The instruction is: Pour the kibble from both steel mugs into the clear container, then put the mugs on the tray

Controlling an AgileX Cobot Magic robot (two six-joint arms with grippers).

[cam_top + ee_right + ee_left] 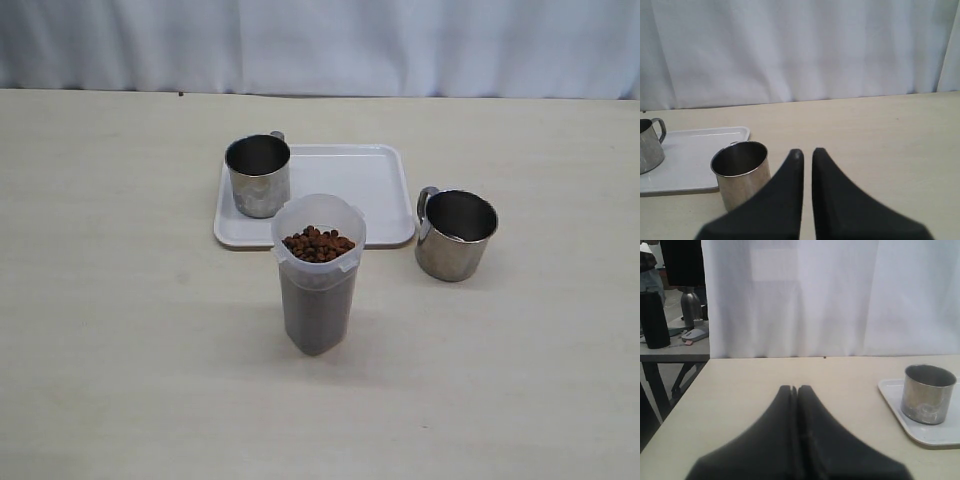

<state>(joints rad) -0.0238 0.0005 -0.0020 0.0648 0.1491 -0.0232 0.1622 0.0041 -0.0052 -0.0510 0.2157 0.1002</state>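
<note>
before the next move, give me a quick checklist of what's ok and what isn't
1. kibble in the clear container: ok, it fills the container close to the rim.
2. mug on the tray: ok, upright on the left part of the tray.
3. mug on the table: not ok, upright beside the tray on its right, not on it.
4. That mug emptied: cannot tell, no kibble shows inside, but its bottom is partly hidden.
5. Room on the tray: ok, its right part is bare.
6. right hand: not ok, shut, so it must open to grasp. left hand: ok, shut and empty.
</note>
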